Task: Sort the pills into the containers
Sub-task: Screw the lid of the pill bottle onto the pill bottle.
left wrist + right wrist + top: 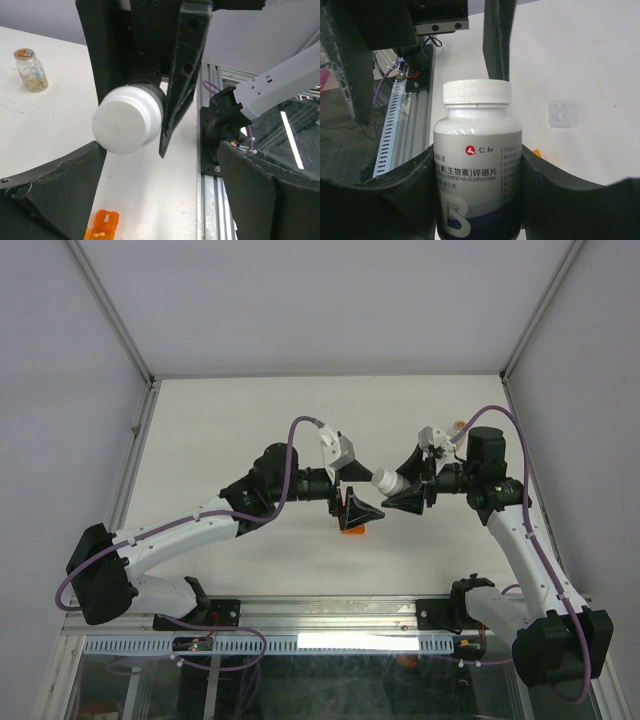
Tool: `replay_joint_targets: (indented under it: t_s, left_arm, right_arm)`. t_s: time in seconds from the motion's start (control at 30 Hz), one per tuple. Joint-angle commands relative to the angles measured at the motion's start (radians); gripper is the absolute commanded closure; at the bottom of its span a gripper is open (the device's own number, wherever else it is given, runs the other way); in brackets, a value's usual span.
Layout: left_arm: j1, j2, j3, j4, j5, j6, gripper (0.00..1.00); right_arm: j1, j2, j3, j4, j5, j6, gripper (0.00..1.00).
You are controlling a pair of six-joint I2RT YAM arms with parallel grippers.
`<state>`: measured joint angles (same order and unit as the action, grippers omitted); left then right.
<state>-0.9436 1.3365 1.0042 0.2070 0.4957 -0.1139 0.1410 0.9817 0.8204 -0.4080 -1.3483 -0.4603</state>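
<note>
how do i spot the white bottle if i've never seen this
Look over the middle of the white table. There the right hand grips a white bottle in the air. Unlike the clear vial and orange cup, it is opaque, with a printed label.

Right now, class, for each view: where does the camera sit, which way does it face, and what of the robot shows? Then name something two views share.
Top external: above and behind, looking down on the table; the left arm and right arm show.
Left wrist: on the left arm, facing the white bottle cap-on; the left fingers frame the bottom corners.
Right wrist: on the right arm, looking along the right fingers, which clamp the white bottle.
Shared: all show the white bottle.
</note>
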Motion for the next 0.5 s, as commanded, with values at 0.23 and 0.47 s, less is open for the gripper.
replay_joint_targets:
  t_s: [0.23,0.47]
  left_arm:
    - [0.018,-0.223,-0.165,0.218,-0.152,-0.13,0.01]
    - [0.023,-0.228,-0.2,0.233,-0.166,-0.195,0.01]
  right_arm:
    - [0.0,-0.006,0.024,0.04,-0.011,0.006,1.0]
    - [-0.001,-0.006,0.023,0.039,-0.012,0.006,1.0]
